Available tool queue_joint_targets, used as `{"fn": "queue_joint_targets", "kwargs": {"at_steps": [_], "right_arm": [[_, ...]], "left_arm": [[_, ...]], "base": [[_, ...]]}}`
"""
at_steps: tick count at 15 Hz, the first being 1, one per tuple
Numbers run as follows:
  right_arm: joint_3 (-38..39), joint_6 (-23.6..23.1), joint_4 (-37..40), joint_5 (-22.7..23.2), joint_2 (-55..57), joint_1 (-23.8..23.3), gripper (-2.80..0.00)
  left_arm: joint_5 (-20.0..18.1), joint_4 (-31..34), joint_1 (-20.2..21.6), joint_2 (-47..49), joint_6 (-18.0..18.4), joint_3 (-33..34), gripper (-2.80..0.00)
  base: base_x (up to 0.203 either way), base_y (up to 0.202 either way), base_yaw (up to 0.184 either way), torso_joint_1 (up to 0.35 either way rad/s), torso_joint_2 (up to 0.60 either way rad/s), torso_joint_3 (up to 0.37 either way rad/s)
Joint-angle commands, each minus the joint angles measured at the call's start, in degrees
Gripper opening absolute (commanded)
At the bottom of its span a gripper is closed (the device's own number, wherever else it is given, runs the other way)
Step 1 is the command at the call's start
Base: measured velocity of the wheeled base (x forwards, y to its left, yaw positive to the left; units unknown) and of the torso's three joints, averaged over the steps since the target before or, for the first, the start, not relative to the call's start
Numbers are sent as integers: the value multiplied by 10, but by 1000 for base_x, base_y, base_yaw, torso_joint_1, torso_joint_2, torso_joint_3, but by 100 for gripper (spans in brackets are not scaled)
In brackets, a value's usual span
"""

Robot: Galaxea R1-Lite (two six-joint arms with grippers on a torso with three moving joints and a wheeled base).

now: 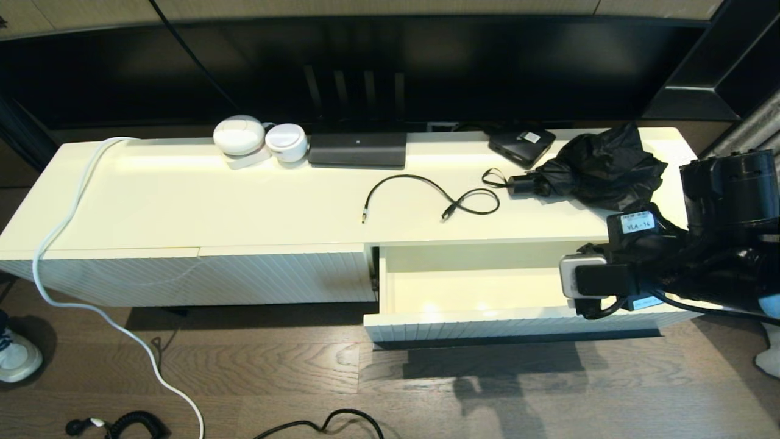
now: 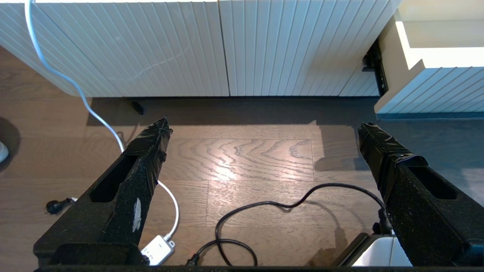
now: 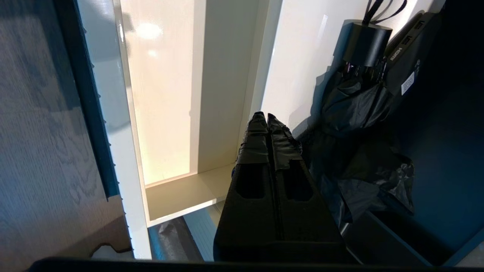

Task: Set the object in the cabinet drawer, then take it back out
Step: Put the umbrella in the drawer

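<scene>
The wide white ribbed cabinet drawer (image 1: 487, 286) stands pulled open and looks empty. Just beside it, the right pincer (image 3: 267, 119) is pressed narrow, holding nothing. The crumpled black folding umbrella (image 1: 600, 167), likely the object, lies behind the drawer on the cream worktop (image 1: 244, 201); placing and retrieval both remain.

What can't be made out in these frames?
- Right end of the cabinet drawer: head view, covered by the right arm.
- Right gripper: head view, hidden behind its wrist camera.
- Drawer handle: out of sight in every view.
- Umbrella: right wrist view, partly behind the jaws.

Black cable (image 1: 430, 198) on cabinet top, white round devices (image 1: 259, 139), white cord (image 1: 91, 286) on floor
</scene>
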Motion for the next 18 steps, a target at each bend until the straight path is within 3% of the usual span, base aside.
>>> {"fn": "queue_joint_targets", "kwargs": {"at_steps": [1,6,12,14,16,17,18], "right_arm": [[-2,-6,-1,0,20,-9,-280],[-41,-54,0,13,27,-24,-280],[-148,-84,54,11,57,-31,-280],[-188,-82,65,10,73,-46,-280],[-204,-50,66,10,83,-53,-280],[-213,-35,67,8,86,-63,0],[-217,-30,70,7,87,-68,0]], "left_arm": [[0,0,0,0,0,0,0],[0,0,0,0,0,0,0],[0,0,0,0,0,0,0],[0,0,0,0,0,0,0],[0,0,0,0,0,0,0],[0,0,0,0,0,0,0],[0,0,1,0,0,0,0]], "base": [[0,0,0,0,0,0],[0,0,0,0,0,0],[0,0,0,0,0,0],[0,0,0,0,0,0],[0,0,0,0,0,0],[0,0,0,0,0,0],[0,0,0,0,0,0]]}}
